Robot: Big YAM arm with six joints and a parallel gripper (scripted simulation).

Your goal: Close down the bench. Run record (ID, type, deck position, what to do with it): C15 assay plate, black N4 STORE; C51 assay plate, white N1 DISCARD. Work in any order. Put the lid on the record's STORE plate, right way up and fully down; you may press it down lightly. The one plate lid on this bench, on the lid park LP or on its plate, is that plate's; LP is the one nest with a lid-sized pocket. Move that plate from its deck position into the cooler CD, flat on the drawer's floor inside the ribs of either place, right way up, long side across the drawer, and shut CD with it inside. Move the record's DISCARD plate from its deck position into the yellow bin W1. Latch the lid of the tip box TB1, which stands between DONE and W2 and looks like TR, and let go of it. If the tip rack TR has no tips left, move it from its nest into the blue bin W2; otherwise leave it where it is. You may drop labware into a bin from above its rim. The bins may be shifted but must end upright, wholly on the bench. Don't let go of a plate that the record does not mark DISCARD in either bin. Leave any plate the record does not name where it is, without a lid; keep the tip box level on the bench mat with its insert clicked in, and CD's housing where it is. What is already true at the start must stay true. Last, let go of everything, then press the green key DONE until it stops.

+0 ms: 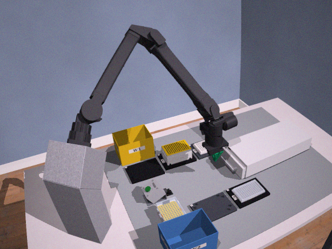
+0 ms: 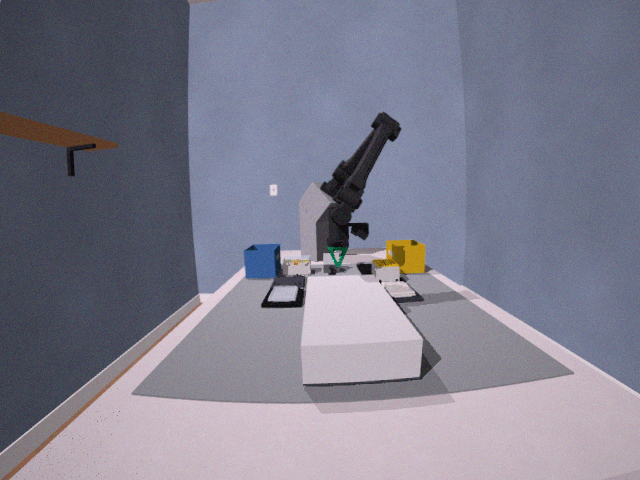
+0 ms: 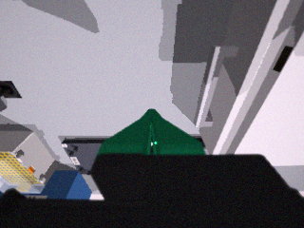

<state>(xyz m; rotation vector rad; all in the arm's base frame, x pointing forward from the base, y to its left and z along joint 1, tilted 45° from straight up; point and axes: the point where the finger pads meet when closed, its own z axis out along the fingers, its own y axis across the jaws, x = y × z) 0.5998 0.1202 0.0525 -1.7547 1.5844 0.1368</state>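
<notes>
Hovering just above the worktop (image 1: 271,227), my gripper (image 1: 217,155) has its green fingers pressed together to a single point, with nothing pinched between them. It hangs close beside the front of the cooler CD (image 1: 267,148), whose drawer face and bar handle (image 1: 231,163) lie just to one side of the fingertips; I cannot tell whether the fingers touch the handle. Immediately behind my gripper sits a white plate (image 1: 200,148) in its nest, partly hidden by my wrist. Next along from that stands the tip rack TR (image 1: 177,152) with its yellow top, then the yellow bin W1 (image 1: 134,144). Well away on the near side lie a second white plate (image 1: 248,190), the tip box TB1 (image 1: 169,210), the green key DONE (image 1: 147,189) and the blue bin W2 (image 1: 187,231).
</notes>
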